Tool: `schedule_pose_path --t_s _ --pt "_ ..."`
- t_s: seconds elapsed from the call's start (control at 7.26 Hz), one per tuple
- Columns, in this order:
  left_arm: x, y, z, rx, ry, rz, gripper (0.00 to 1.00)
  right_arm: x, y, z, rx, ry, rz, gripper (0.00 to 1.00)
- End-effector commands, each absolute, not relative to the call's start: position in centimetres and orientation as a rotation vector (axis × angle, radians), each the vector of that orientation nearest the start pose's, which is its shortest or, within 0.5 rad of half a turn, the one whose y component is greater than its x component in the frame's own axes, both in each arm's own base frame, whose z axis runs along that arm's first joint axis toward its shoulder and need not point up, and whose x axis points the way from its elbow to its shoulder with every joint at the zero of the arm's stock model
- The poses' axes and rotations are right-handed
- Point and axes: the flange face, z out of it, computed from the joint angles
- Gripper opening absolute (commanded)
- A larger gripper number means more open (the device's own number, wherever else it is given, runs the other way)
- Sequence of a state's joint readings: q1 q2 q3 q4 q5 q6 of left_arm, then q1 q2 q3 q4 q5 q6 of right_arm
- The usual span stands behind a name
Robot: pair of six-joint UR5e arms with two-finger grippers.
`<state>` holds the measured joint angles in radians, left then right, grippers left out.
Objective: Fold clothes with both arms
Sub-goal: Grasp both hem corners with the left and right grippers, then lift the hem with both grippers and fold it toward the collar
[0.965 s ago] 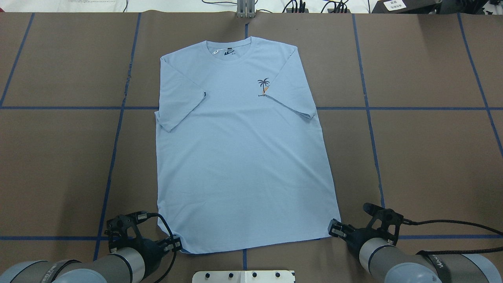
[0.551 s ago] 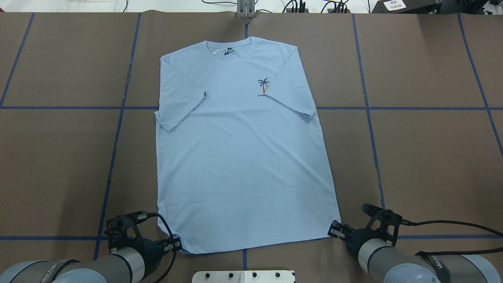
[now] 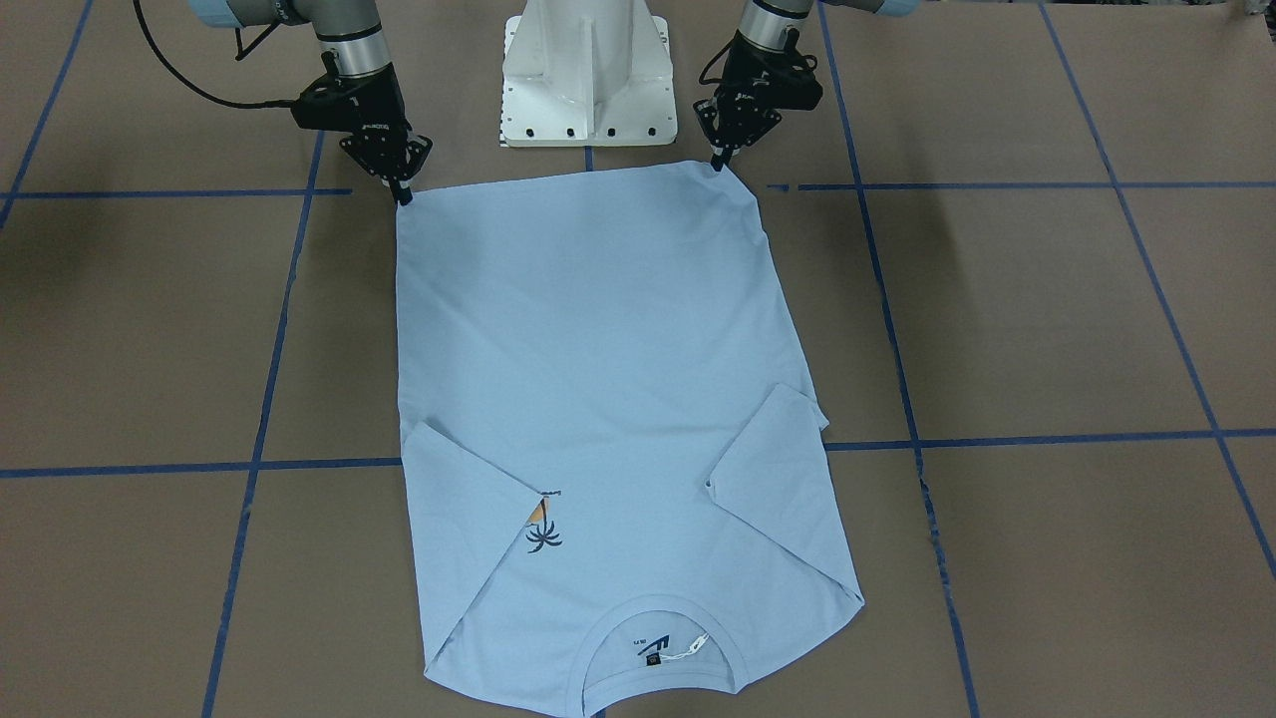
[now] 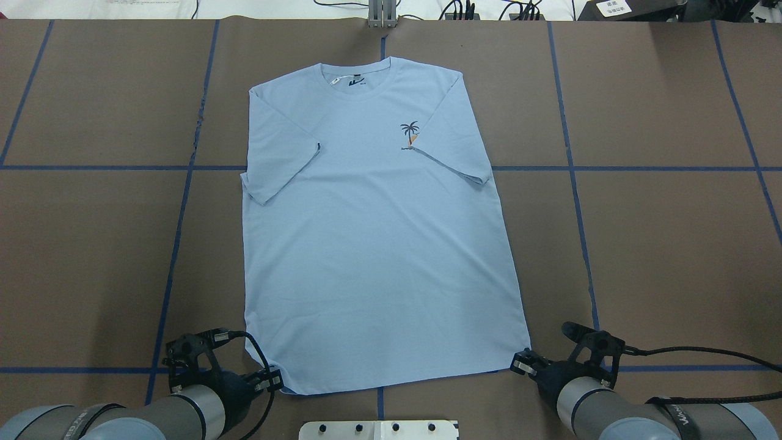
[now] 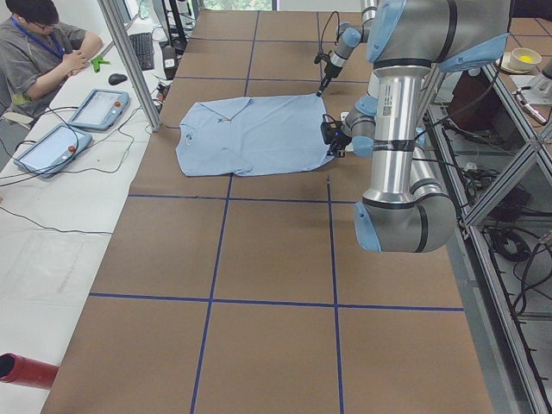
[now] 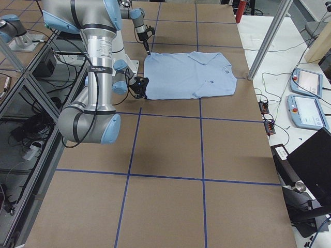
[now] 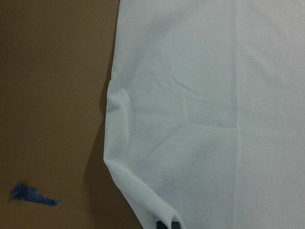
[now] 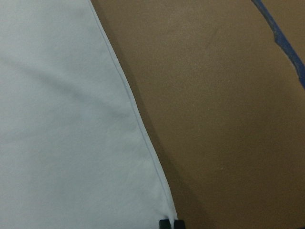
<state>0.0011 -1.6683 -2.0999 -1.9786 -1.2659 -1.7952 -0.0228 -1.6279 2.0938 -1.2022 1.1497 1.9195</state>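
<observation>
Here both my arms angle down, left gripper [image 3: 720, 160] and right gripper [image 3: 403, 194] each pinching a hem corner of the T-shirt [image 3: 598, 349], which lies flat on the table [image 3: 1047, 319], long axis running away from me, collar farthest.

In front of me the brown paper-covered tabletop [image 4: 660, 244], crossed by blue tape lines [image 4: 611, 168], carries a light blue short-sleeved T-shirt [image 4: 372, 263] lying flat, front up, both sleeves folded inward, collar away from me.
</observation>
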Motion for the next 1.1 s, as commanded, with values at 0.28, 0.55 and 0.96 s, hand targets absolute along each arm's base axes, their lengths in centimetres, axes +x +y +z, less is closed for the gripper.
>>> schedule_pose_path --t_s 0.28,0.55,0.96 --pt "41.7 -15.4 23.9 0.054 1.172 -0.303 0.0 -36.0 -14.5 26.7 0.197 -0.848 0.405 0.0" --pt "33.5 -14.4 17.7 -0.037 1.183 -0.191 0.0 -30.7 -16.3 22.2 0.158 -0.886 0.379 0.0" --pt "31.3 -22.4 15.4 0.168 1.196 -0.106 0.0 -27.5 -24.8 20.1 0.207 -0.901 0.318 0.0"
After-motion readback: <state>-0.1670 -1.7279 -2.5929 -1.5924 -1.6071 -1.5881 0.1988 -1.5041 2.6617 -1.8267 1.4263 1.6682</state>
